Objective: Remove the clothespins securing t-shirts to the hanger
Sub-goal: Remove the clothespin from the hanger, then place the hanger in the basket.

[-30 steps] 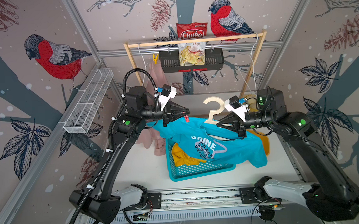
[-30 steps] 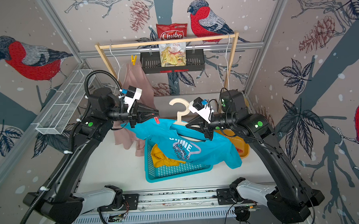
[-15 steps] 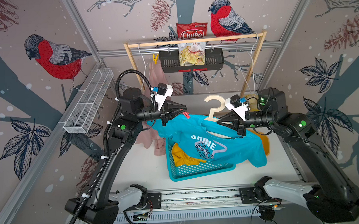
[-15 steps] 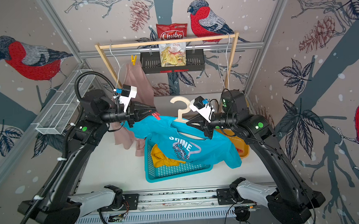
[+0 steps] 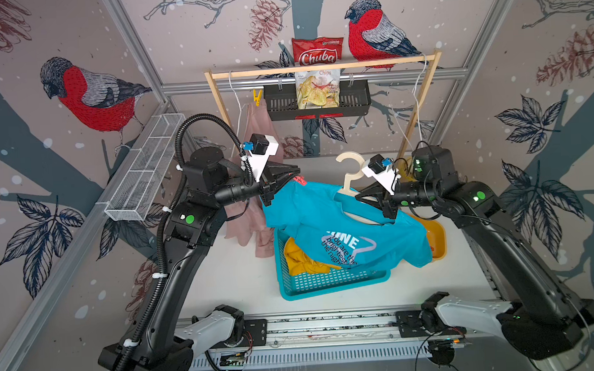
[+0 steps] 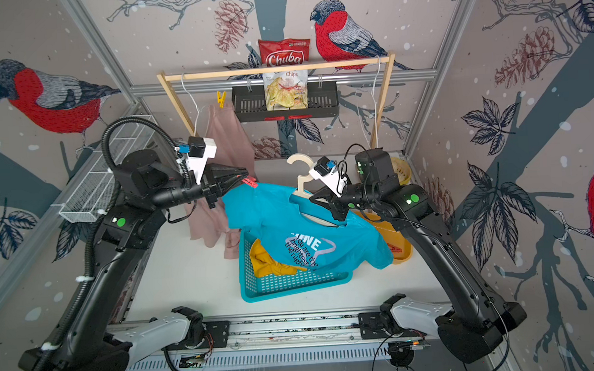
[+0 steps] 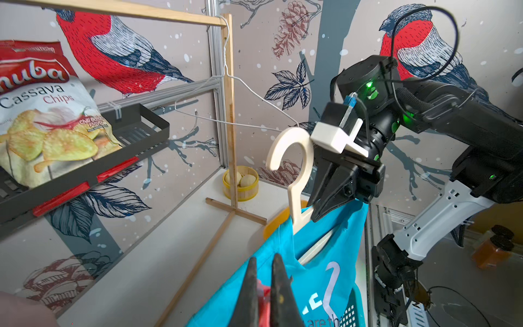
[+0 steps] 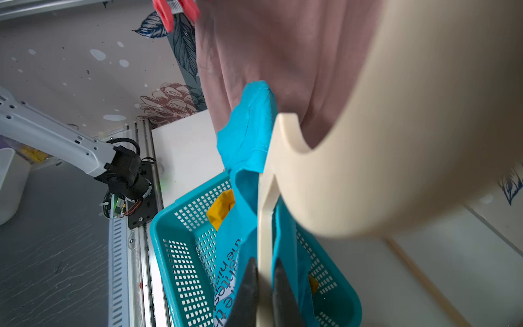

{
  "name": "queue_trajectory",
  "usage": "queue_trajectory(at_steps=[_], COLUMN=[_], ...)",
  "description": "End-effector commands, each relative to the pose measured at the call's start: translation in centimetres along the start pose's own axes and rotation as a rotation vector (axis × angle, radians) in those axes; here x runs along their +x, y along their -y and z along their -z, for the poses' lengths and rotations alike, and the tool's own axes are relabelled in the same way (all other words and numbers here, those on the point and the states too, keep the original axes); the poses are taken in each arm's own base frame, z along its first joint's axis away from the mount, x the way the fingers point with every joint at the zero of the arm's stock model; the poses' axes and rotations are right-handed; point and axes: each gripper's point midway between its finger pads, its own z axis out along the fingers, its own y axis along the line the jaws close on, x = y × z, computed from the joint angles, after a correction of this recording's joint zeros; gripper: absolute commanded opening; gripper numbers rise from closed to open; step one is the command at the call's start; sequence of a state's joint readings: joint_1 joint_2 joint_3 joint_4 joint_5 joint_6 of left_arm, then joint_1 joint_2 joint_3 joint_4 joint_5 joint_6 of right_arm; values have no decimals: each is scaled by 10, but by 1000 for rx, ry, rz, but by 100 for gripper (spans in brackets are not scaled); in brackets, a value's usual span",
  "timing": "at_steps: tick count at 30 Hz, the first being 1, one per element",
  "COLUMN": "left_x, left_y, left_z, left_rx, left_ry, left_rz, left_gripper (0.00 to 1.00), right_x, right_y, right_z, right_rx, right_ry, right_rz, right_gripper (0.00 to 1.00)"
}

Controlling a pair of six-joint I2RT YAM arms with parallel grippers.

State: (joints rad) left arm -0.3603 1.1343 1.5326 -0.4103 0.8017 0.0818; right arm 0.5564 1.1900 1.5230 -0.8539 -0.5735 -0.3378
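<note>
Left end effector (image 5: 292,178) clenches a red clothespin (image 7: 263,300) at the raised shoulder of the teal t-shirt (image 5: 310,210), while right end effector (image 5: 361,197) clamps the cream hanger (image 5: 352,172), apparently steadying it above the basket (image 5: 327,281) for the pull.

A white tabletop (image 5: 230,275) carries everything. A teal perforated basket (image 5: 327,283) stands on it, lower than the jaws of the left gripper (image 5: 297,177) and the right gripper (image 5: 358,195) and roughly between them. An orange tub (image 5: 438,237) sits near the basket, under the right arm and behind its jaws. Farther back from the right jaws, in the rear corner, a small yellow steamer basket (image 7: 240,185) stands near the foot of a wooden rack (image 7: 235,211), whose crosspieces lie flat on the surface.
</note>
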Motion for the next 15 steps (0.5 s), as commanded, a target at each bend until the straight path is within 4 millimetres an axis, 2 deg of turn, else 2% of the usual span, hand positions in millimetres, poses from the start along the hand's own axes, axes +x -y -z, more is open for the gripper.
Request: queue_trajectory(at_steps=[1, 4, 7, 12, 15], left_x=[-1, 0, 1, 5, 6], left_y=[-5, -7, -10, -25, -31], left_z=[4, 4, 5, 11, 15], left_rx=[-46, -55, -82, -194, -243], left_ry=[-15, -14, -7, 3, 1], left_rz=[-35, -30, -24, -27, -28], left_gripper=[0, 0, 0, 0, 0], right_x=[0, -1, 3, 7, 2], right_y=[4, 3, -1, -19, -31], right_z=[-1, -6, -21, -44, -46], right_rx=[25, 7, -33, -135, -197], right_ry=[-1, 7, -9, -40, -22], right_rz=[4, -13, -37, -55, -53], right_gripper=[0, 0, 0, 0, 0])
